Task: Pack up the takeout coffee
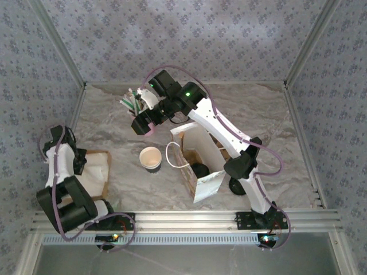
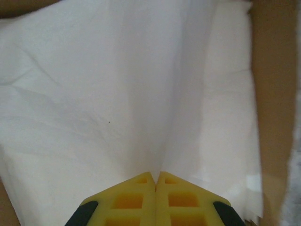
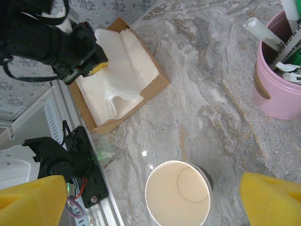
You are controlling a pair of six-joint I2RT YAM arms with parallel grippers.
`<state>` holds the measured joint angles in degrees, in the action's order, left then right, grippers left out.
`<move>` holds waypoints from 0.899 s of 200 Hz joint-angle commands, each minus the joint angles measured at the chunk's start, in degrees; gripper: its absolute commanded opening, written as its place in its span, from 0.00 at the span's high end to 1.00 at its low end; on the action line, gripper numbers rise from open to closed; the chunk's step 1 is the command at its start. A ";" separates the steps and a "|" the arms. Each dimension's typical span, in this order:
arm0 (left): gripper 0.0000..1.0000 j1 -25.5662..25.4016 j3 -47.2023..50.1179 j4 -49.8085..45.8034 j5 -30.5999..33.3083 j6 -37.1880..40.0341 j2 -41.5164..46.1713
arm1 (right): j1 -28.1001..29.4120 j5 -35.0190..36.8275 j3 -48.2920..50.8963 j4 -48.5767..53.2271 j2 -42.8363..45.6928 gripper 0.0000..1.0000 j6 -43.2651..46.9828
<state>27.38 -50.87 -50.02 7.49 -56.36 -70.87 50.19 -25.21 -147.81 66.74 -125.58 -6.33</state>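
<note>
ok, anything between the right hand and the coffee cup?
Nothing visible. The right hand is open, and in its wrist view the lidless paper cup sits in plain sight between its fingers, with only bare table around it. The pink cup stands off to the side, apart.

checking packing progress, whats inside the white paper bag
In the white paper bag, through its open top: a brown cardboard carrier with a round black thing in it. Its walls hide the bottom. The paper cup stands outside.

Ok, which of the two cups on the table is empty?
The paper coffee cup: lidless, with its cream inside bare. The pink cup is stuffed with wrapped straws and sticks.
</note>
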 commanded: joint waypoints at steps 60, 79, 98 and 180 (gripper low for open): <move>1.00 0.22 -6.48 -6.72 -0.61 4.33 9.87 | 0.53 1.48 0.06 1.55 0.78 0.04 1.23; 1.00 -0.12 -8.82 -8.25 -0.69 5.64 12.05 | 0.56 1.57 0.06 1.29 1.03 0.04 1.05; 1.00 -0.48 -10.68 -9.44 -0.35 6.72 13.95 | 0.66 1.66 0.15 1.22 1.04 0.04 0.94; 1.00 -5.10 -20.89 -8.14 -11.65 15.36 16.93 | 0.07 0.27 2.11 -1.11 4.39 0.04 -0.17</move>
<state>23.75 -66.08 -58.61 3.29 -46.35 -54.46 50.39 -24.18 -146.98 66.96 -125.16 -6.37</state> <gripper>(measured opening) 0.043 0.960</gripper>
